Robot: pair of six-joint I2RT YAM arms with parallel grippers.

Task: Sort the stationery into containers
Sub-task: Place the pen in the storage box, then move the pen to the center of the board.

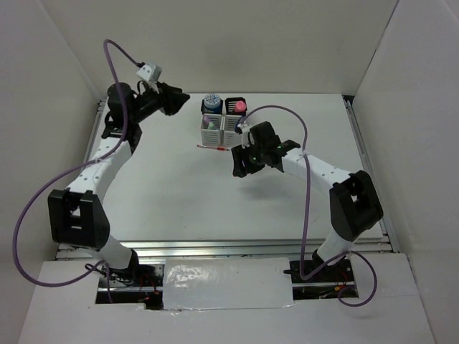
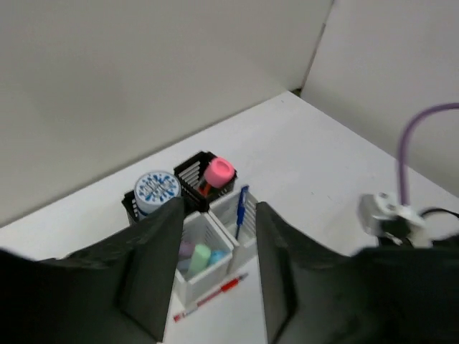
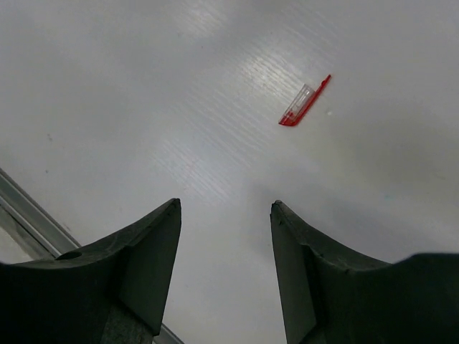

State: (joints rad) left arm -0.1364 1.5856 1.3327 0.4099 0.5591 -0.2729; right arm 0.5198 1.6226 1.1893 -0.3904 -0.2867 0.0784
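The red pen [image 3: 305, 102] is lying flat beside the cups [image 1: 211, 133] near the table's far edge, so the spread, empty right tool [image 3: 224, 208] is risking bumping them or missing it.

Light was bright and even; soft glare streaked the tabletop [image 3: 237, 64]; both wrist views looked slightly blurred.
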